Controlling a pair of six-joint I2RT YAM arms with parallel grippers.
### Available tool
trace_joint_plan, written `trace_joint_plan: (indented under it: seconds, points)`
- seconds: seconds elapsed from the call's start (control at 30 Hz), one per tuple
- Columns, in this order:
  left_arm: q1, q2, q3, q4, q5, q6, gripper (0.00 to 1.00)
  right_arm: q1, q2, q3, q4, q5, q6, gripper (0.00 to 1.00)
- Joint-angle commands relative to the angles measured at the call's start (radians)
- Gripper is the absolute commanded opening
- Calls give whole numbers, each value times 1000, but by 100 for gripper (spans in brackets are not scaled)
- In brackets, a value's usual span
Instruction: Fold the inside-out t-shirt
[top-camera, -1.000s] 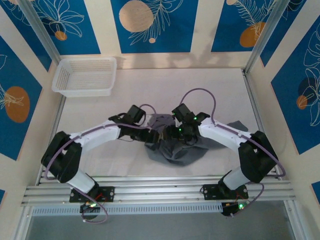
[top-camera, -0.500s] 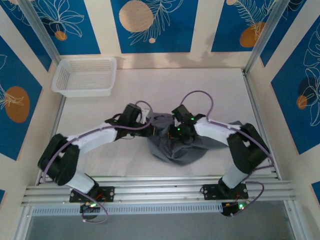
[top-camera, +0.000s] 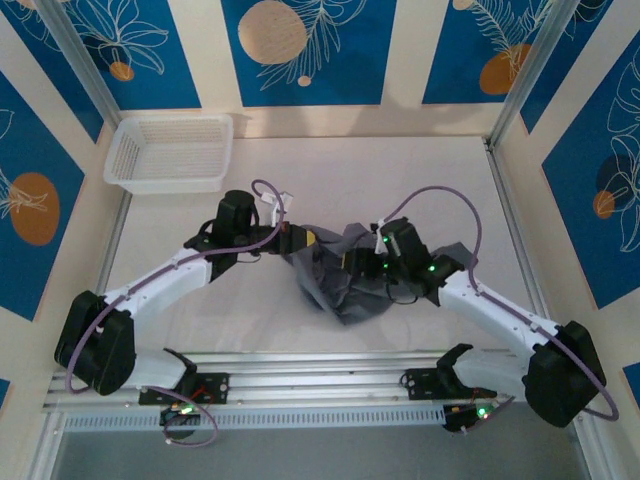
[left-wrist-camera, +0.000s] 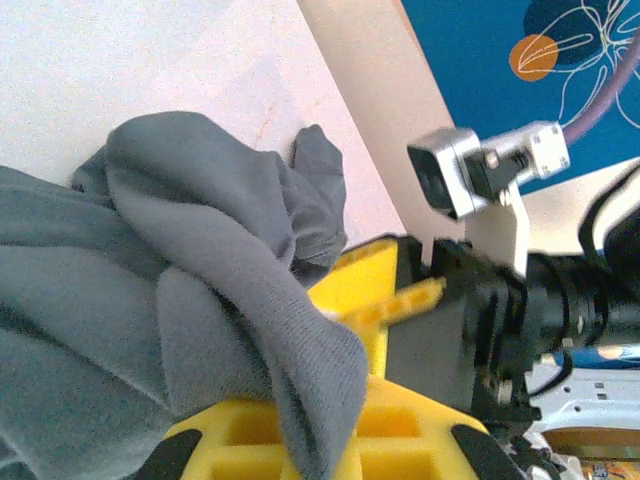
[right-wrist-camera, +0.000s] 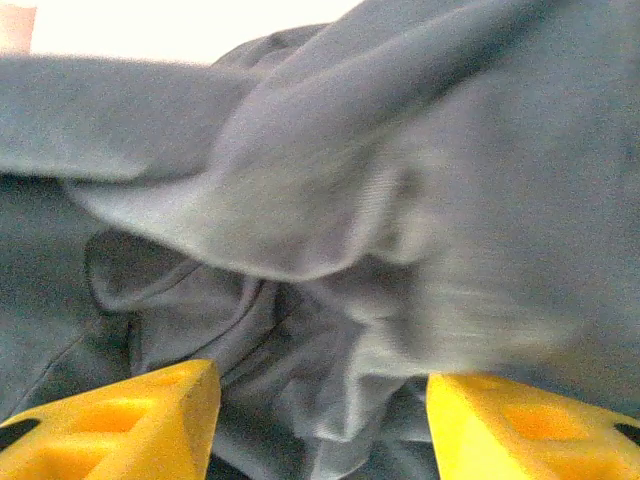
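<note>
left end effector (left-wrist-camera: 312, 440) is clamped on the t-shirt (left-wrist-camera: 150, 300); right end effector (right-wrist-camera: 320, 405) stands open, cloth between its fingers (right-wrist-camera: 120, 410).

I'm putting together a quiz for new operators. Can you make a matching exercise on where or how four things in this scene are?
1 white mesh basket
2 t-shirt
3 left gripper
4 right gripper

a shut on the t-shirt
b far-left corner
c fingers apart
d bunched up in the middle

Pairs: 1-b, 2-d, 3-a, 4-c

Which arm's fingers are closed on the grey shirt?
The left gripper: its fingers pinch a fold of the t-shirt, while the right gripper has its fingers apart.
</note>
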Motion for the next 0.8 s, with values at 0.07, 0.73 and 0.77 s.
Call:
trace_joint_plan:
  seconds: [0.07, 0.73, 0.77]
  points:
    - [3, -6, 36, 8, 21, -13, 0, 156, 103, 148, -192, 461, 193, 61]
    - [13, -50, 40, -104, -74, 27, 0, 123, 642, 408, -81, 407, 68, 52]
    - [21, -55, 40, -136, -93, 32, 0, 118, 623, 393, -74, 398, 53, 37]
